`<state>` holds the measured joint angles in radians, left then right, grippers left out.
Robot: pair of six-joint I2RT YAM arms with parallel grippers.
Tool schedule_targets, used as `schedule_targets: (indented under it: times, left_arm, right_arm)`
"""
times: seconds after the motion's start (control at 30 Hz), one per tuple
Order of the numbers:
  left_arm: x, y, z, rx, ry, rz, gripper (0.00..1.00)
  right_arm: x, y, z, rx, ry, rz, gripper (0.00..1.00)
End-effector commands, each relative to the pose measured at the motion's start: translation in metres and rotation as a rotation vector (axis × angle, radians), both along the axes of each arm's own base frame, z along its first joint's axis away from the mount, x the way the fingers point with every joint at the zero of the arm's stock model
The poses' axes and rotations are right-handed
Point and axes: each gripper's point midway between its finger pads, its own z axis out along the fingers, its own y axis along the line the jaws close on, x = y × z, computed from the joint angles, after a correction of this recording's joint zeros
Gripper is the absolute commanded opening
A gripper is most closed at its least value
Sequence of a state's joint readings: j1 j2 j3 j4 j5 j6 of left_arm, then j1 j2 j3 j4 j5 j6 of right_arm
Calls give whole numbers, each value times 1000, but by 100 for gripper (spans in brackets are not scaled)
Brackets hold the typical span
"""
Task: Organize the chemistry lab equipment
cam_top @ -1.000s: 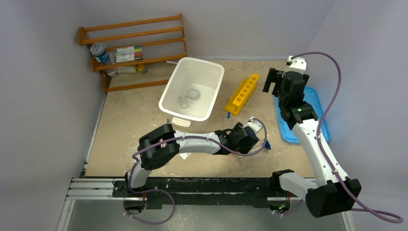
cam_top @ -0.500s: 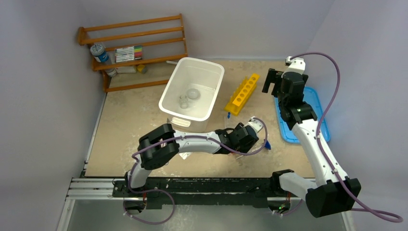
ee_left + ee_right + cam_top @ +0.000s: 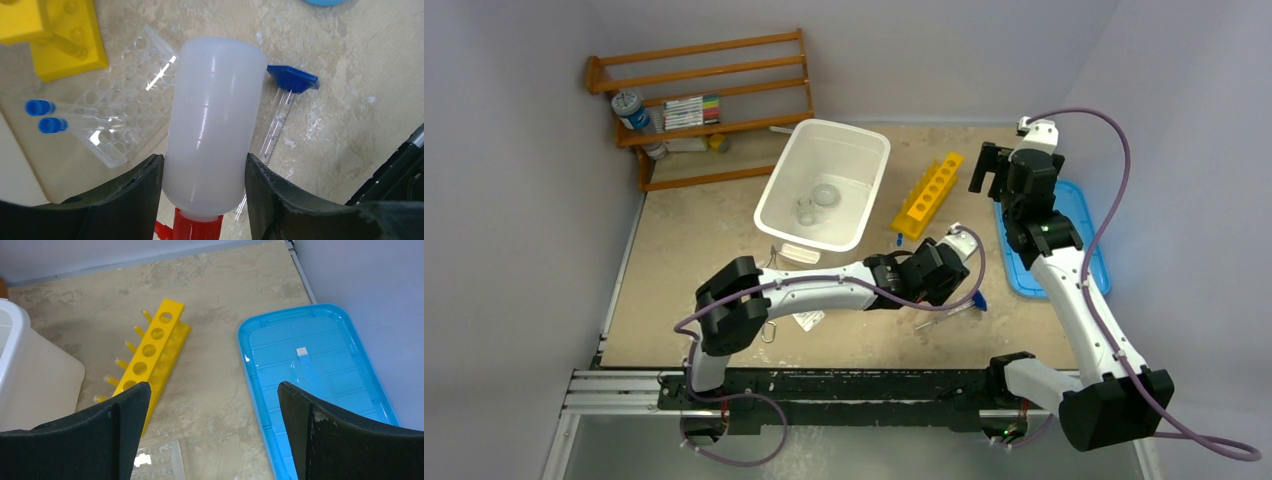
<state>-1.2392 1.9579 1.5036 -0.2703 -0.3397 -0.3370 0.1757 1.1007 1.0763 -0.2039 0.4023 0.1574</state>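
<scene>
The left tool (image 3: 204, 161) grips the translucent squeeze bottle (image 3: 212, 110) by its body, over the near half of the desk (image 3: 360, 75), right of the middle. I judge this the carrying step. Next comes a lift toward the white bin (image 3: 871, 195) (inside it a small jar (image 3: 805, 211) and a round dish (image 3: 826, 194)). The right tool (image 3: 212, 390) stands wide and empty above the blue tray (image 3: 320, 335).

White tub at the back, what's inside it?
A tiny clear glass jar and a round clear dish sit on the white plastic tub's floor. The strip right behind its near wall is hidden.
</scene>
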Motion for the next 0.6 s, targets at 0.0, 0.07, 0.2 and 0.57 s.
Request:
schedule_targets:
  times: [0.0,0.07,0.2,0.57]
  left_arm:
    - [14,1,97,-89,-125,25,31]
    - [19,7,119,-84,-157,39,30]
    - [31,21,153,-100,-218,102,27]
    - [109,124,204,-106,-291,392,17]
  right_arm:
    - [7,-5,3,5,-13,-33,100]
    - [6,-10,1,10,-8,-59,100]
    - [0,-25,9,10,-37,-126,100]
    - [-10,-33,29,11,-115,-153,100]
